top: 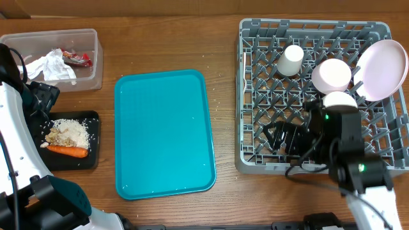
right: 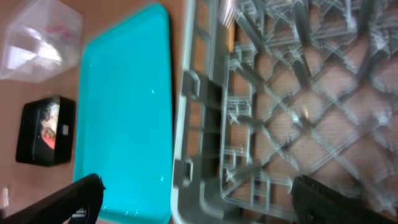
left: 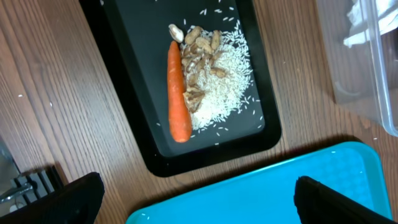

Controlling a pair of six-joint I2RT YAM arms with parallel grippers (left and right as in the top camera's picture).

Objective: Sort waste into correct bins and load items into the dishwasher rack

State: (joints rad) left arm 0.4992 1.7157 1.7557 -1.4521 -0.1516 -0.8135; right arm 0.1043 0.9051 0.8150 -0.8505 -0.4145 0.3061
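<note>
The grey dishwasher rack (top: 255, 160) stands at the right and holds a white cup (top: 292, 60), two white bowls (top: 331, 75) (top: 340, 100) and the white-pink plate (top: 382, 69). The clear tub (top: 89, 80) at the back left holds the crumpled napkin (top: 52, 66) and red wrapper (top: 81, 59). The black tray (left: 143, 74) holds the carrot (left: 178, 93), rice (left: 227, 78) and food scraps (left: 200, 46). My left gripper (left: 196, 199) is open and empty, high above the black tray's edge. My right gripper (top: 280, 137) is open and empty over the rack's front left corner (right: 205, 143). I can see the fork or stick at the rack's left edge.
A teal serving tray (top: 164, 131) lies in the middle, between the black tray and the rack; it also shows in the left wrist view (left: 280, 193) and the right wrist view (right: 124, 106). A few rice grains lie scattered on the wood.
</note>
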